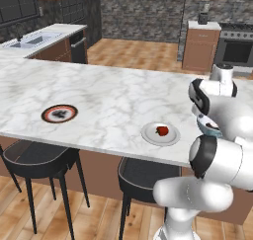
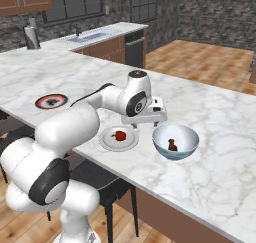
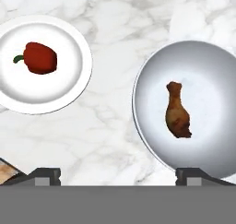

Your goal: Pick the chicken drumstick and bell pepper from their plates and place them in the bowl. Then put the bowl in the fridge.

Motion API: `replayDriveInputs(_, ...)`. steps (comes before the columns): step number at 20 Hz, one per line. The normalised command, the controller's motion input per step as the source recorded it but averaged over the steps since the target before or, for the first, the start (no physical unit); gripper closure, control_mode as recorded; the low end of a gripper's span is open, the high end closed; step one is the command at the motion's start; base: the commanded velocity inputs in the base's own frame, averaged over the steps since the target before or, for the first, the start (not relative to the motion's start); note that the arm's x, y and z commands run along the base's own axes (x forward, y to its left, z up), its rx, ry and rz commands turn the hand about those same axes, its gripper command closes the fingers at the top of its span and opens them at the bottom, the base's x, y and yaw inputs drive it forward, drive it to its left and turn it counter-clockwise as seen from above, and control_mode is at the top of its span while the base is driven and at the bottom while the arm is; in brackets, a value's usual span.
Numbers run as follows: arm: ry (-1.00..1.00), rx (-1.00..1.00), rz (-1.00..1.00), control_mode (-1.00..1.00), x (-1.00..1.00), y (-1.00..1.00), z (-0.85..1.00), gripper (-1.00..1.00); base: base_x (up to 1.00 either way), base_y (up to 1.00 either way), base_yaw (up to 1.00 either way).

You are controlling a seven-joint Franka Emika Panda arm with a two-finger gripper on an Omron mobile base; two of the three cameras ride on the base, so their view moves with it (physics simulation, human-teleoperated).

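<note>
A white robot arm holds its gripper (image 3: 118, 176) above a marble counter (image 2: 210, 107), fingers (image 3: 46, 176) spread wide and grasping nothing. Seen along the hand, the chicken drumstick (image 3: 178, 111) lies inside the bowl (image 3: 147, 71), just ahead of the right-hand fingertip, thin end pointing away from the fingers. The bell pepper (image 3: 40, 57) sits on the plain white plate (image 3: 69, 87), ahead of the left-hand fingertip, its green stem turned outward. A strip of bare marble separates plate and bowl, and the gap between the fingers lines up with that strip.

From behind the arm, the gripper (image 2: 152, 118) hovers over the near edge of the counter, between the white plate (image 2: 107, 142) and the bowl (image 2: 190, 147). The dark-centred plate (image 1: 59, 113), rimmed red-orange and white, lies well apart, far along the counter (image 1: 113, 96).
</note>
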Motion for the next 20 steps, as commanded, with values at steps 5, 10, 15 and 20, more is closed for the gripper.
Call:
replayDriveInputs(5,0.0,-0.01,-0.18,-1.0,-0.05,0.6,0.1,-1.0,0.0,0.0,0.0)
replayDriveInputs(10,0.0,0.0,-0.3,-1.0,0.01,0.51,0.02,-1.0,0.0,0.0,0.0)
replayDriveInputs(15,0.0,0.11,-0.41,-1.0,0.03,0.35,-0.01,-1.0,0.0,0.0,0.0)
replayDriveInputs(20,0.0,0.26,-0.43,-1.0,0.1,0.23,-0.12,-1.0,0.0,0.0,0.0)
